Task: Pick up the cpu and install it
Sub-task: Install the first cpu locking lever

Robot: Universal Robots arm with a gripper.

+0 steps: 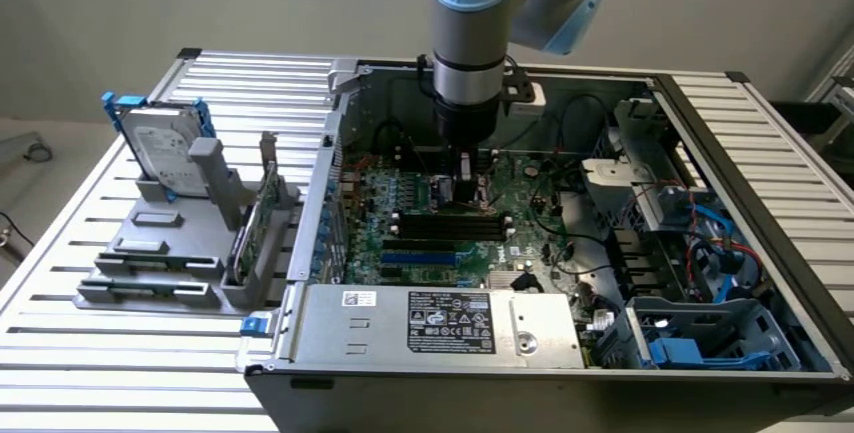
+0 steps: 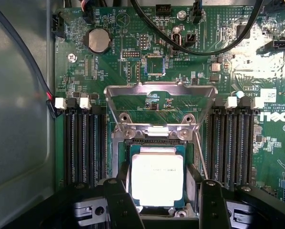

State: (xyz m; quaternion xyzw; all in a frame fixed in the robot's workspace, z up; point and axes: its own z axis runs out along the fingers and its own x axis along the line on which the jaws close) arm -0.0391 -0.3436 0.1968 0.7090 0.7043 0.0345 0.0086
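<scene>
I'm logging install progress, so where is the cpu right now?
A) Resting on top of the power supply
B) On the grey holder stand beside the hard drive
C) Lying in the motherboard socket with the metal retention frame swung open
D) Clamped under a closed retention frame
C: in the wrist view the cpu lies in the socket between the gripper fingers, with the retention frame swung up.

motherboard (image 2: pixel 257 71) logo: white letters "DELL", running level, printed at the green board's edge in the wrist view.
motherboard small print: white lettering beside the round coin battery (image 2: pixel 98 40) and by the connectors, too small to read.
white sticker (image 2: pixel 259 94) on the motherboard: dark lines of print, not readable.
power supply label (image 1: pixel 451 319): black-and-white sticker with rows of marks and text, none readable from the exterior view.
cpu (image 2: pixel 157 179) top: faint markings, washed out by glare.
</scene>
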